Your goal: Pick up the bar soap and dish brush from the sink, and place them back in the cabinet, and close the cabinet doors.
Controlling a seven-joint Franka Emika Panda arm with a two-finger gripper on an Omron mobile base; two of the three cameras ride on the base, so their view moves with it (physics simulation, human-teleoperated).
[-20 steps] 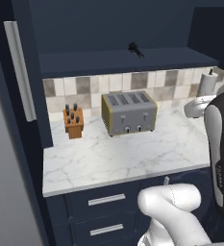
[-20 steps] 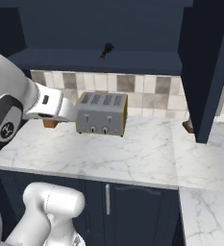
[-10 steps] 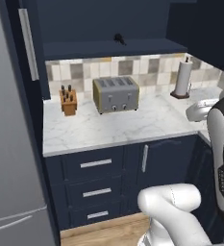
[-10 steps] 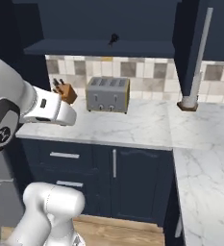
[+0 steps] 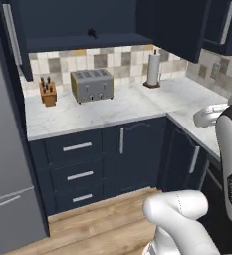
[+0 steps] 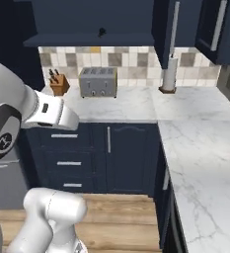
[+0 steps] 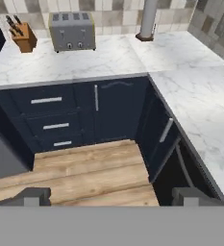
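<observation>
Facing the corner counter [image 7: 108,60] from well back, the gripper [image 7: 111,194] hangs empty over the wood floor [image 7: 84,173], jaws spread wide. The dish brush [image 5: 92,34] sits small and black on the cabinet [image 5: 87,42] shelf above the toaster [image 5: 91,85], far ahead and well above the hand. The brush's long axis cannot be told. The door [image 5: 15,37] at the left stands open.

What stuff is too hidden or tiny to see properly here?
- Small black thing on the cabinet shelf: too tiny to name, both base views.
- Cabinet door: cut off by the top edge, left base view.
- Claw: just its wide-apart fingertips poke up, hand view.
</observation>
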